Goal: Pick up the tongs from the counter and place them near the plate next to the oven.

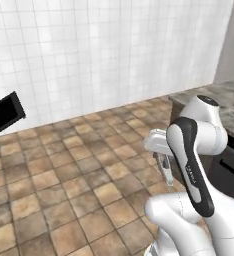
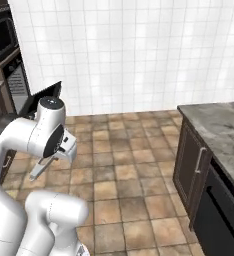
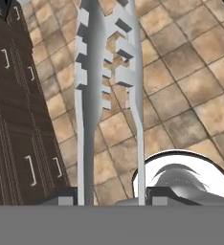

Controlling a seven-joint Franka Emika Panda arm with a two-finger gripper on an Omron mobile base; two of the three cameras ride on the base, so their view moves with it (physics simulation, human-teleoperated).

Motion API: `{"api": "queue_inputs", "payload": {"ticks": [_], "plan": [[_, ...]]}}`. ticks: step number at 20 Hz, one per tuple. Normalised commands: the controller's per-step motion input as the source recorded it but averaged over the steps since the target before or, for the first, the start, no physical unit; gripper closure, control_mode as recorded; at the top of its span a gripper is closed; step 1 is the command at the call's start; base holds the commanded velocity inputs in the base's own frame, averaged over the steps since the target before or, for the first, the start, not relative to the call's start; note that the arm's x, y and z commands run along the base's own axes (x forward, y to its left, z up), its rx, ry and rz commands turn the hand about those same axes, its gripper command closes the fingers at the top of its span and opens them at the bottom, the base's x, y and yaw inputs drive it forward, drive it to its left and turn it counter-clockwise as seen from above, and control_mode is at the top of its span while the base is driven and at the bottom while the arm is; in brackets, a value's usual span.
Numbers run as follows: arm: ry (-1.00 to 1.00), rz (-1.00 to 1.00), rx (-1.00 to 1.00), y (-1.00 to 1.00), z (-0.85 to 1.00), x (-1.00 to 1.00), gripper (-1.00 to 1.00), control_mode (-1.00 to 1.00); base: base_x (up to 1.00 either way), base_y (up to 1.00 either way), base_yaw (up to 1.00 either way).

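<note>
Tongs (image 3: 106,95) sit clamped between our gripper's (image 3: 111,196) two dark fingers, their slim silvery arms running away from the hand with toothed tips at the far end, hanging over the tan floor tiles (image 3: 190,81). In the hand view, dark brown cabinets (image 3: 18,134) with small pale handles stand to the left of the tongs.

In the left base view, a black panel (image 1: 4,114) juts in at the left edge, the white tiled wall (image 1: 99,55) runs across the back, and at the right our white arm (image 1: 194,160) folds over the floor with the tongs (image 1: 165,167) pointing down from the gripper (image 1: 161,150). The mottled stone counter (image 1: 229,102) lies at the far right, just behind the arm.

In the right base view, the oven (image 2: 6,45), black glass with metal trim, stands at the far left in its tall cabinet. Our arm (image 2: 44,135) holds the tongs (image 2: 41,167) slanting down to the left above the floor. The counter (image 2: 219,132) over dark cabinets takes the right side, well apart from the tongs.
</note>
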Motion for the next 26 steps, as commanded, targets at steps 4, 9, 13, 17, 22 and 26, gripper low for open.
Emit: {"api": "queue_inputs", "payload": {"ticks": [4,9,13,17,22,26], "plan": [[0.0,0.0,0.0,0.0,0.0,0.0,1.0,1.0,0.7,0.02,0.43],[0.0,0.0,0.0,0.0,0.0,0.0,1.0,1.0,0.8,0.01,0.37],[0.0,0.0,0.0,0.0,0.0,0.0,1.0,1.0,0.9,0.0,0.31],[0.0,0.0,0.0,0.0,0.0,0.0,1.0,1.0,0.89,-0.03,0.3],[0.0,0.0,0.0,0.0,0.0,0.0,1.0,1.0,0.85,-0.1,0.31],[0.0,0.0,0.0,0.0,0.0,0.0,1.0,1.0,0.81,-0.05,0.41]]}}
